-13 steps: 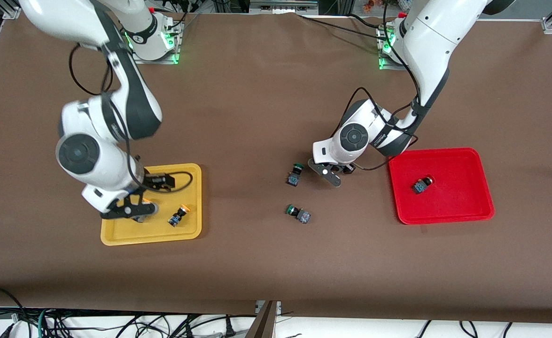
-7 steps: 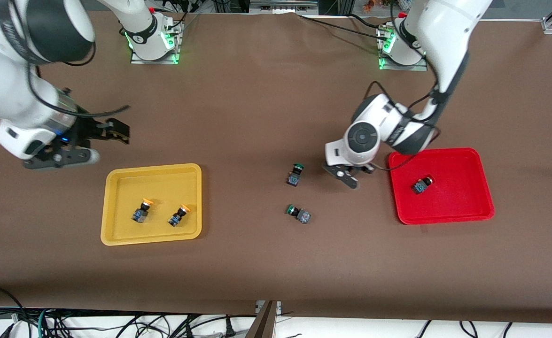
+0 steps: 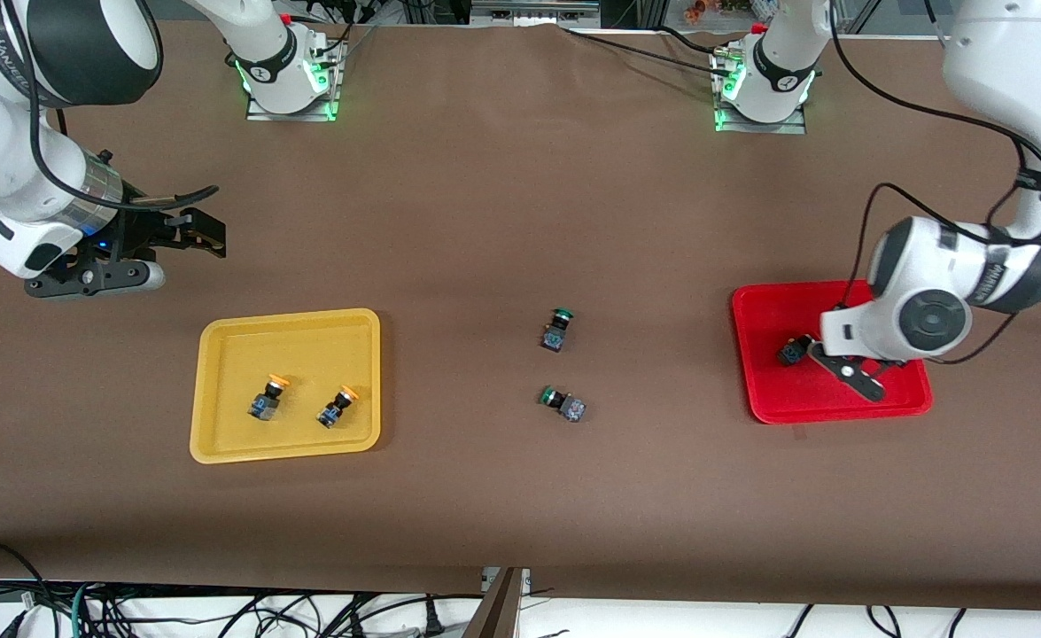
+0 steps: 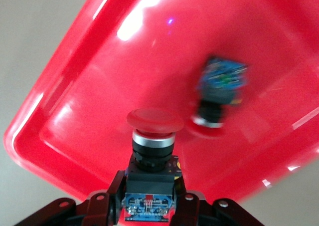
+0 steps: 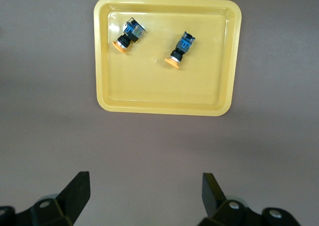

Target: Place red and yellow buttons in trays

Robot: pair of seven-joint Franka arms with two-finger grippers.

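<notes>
The left gripper (image 4: 149,206) is over the red tray (image 3: 839,301), its fingers clamped on the blue-grey base of a red button (image 4: 151,136) (the cap points away from the wrist, toward the tray floor). In the front view this gripper (image 3: 857,377) sits low above the tray's part nearer the camera, and the held button is hidden by the arm. A second red button (image 3: 795,350) lies on its side in the tray, just beside the gripper; the left wrist view shows it blurred (image 4: 219,94) next to the held one.

The right gripper (image 5: 144,196) waits with its fingers spread wide apart and nothing between them, over bare table farther from the camera than the yellow tray (image 3: 219,443). From the front it (image 3: 95,276) is at the right arm's end of the table.

Two yellow buttons (image 3: 266,397) (image 3: 337,406) lie side by side in the yellow tray, apart from each other.

Two green buttons (image 3: 556,330) (image 3: 563,402) sit on the brown table (image 3: 485,204) between the trays, one nearer the camera than the other.
</notes>
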